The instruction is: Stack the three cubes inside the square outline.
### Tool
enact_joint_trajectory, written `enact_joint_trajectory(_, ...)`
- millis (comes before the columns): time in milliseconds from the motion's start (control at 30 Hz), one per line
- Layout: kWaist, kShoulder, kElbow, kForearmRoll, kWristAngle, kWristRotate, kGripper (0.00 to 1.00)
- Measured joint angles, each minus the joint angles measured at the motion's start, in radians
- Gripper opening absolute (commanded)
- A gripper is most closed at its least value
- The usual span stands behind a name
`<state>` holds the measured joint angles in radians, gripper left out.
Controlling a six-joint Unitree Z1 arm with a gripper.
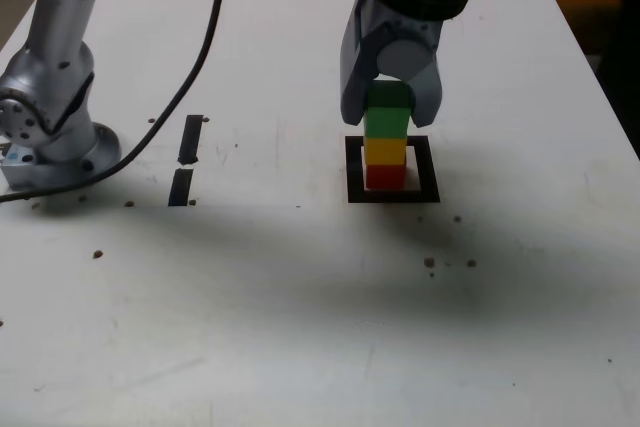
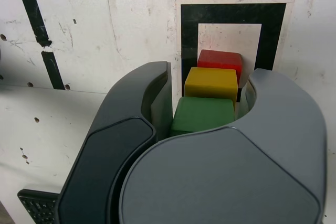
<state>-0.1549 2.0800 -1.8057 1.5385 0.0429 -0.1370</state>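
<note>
Now the arm reaches down from above with the gripper (image 1: 391, 107) pointing at the table (image 1: 300, 327), its jaws only slightly apart and closed around the green cube (image 1: 388, 115), which sits on the yellow cube (image 1: 385, 151) and red cube (image 1: 385, 177) inside the square outline (image 1: 353, 172).

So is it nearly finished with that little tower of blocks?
Very nearly. The red cube sits inside the square outline, the yellow cube on it, and the green cube is on top. In hand: the gripper straddles the green cube; whether it is gripping is unclear. Left: back away without knocking the stack.
</note>
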Motion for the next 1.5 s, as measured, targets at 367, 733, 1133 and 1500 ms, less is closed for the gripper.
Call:
enact_joint_trajectory(367, 0.0, -0.01, 0.0, 0.014, 0.012, 0.0, 0.8)
enact_joint_trajectory(733, -0.028, -0.228, 0.062, 0.084, 0.019, -0.007, 0.86)
enact_joint_trajectory(1133, 0.008, -0.576, 0.444, 0.01, 0.093, 0.086, 0.87)
enact_joint_trajectory(1500, 0.057, -0.779, 0.873, -0.28, -0.021, 0.107, 0.87)
